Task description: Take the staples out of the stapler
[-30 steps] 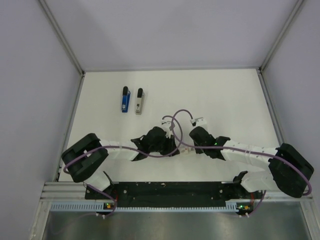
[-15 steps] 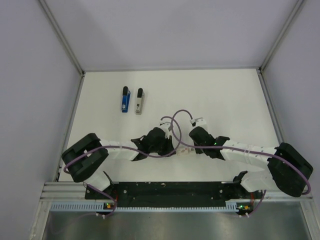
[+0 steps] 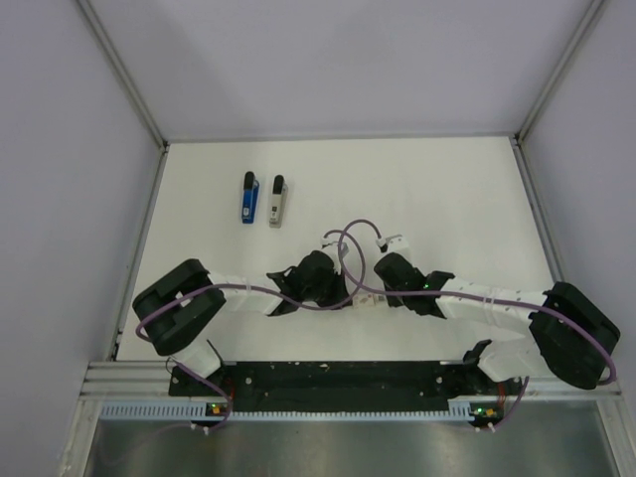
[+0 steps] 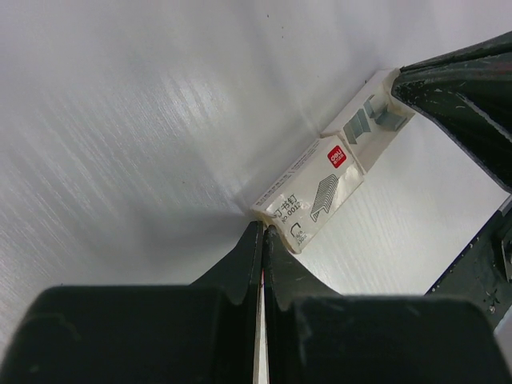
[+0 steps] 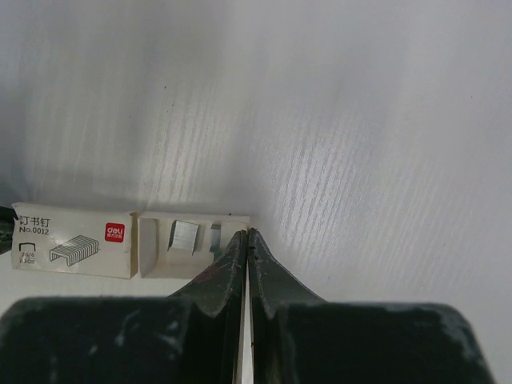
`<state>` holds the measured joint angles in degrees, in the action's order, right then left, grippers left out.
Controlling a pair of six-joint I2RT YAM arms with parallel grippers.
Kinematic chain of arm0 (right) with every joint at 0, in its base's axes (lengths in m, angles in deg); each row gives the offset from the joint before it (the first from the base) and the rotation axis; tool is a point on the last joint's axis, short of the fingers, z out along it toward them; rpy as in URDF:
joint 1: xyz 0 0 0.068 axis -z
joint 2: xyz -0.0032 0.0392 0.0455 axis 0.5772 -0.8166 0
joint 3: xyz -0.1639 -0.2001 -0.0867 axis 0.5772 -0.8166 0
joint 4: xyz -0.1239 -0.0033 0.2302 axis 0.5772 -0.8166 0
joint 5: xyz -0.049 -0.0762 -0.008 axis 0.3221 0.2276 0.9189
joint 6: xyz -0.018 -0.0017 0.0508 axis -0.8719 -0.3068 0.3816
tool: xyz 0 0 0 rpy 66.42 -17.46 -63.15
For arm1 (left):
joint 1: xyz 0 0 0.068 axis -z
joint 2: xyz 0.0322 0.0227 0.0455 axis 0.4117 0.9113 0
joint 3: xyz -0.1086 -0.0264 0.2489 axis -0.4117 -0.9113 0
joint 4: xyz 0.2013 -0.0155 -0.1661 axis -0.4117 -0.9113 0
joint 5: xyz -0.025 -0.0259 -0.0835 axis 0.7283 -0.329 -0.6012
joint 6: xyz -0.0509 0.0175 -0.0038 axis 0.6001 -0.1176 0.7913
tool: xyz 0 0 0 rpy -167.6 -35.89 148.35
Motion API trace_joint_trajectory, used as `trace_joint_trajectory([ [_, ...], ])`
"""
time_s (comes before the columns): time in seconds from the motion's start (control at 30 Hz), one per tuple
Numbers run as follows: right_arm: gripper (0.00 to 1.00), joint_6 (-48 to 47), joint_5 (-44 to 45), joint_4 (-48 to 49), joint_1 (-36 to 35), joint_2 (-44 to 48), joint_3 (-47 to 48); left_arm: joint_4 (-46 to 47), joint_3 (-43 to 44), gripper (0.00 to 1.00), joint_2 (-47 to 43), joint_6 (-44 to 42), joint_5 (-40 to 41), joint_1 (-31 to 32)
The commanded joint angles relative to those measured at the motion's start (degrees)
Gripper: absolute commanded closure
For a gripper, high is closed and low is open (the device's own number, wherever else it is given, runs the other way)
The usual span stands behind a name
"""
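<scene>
With your left pincer (image 4: 262, 234) and right pincer (image 5: 246, 235) clenched at either end of the box (image 4: 308, 196), a hard tug could spill staples (image 5: 183, 238) across the worktop (image 5: 360, 120).

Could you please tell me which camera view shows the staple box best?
The right wrist view: the staple box lies side-on, label and open tray both clear. The left wrist view shows it slanted, its far end partly covered by the right pincer. The top external view shows almost nothing of it.
</scene>
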<state>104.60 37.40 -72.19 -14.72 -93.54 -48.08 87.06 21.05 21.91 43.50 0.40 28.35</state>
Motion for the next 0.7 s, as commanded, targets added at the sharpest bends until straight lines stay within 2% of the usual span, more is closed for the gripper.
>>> trace_joint_trajectory([
  [0.0, 1.00, 1.47, 0.79, 1.73, -0.91, -0.08, 2.65, 0.24, 1.96, 0.99, 0.74, -0.58, -0.18, 0.25],
  [0.67, 1.00, 2.88, 0.26, 0.76, -2.85, 1.07, 2.30, 1.03, 1.43, 0.99, 1.18, -0.41, 0.61, 0.51],
])
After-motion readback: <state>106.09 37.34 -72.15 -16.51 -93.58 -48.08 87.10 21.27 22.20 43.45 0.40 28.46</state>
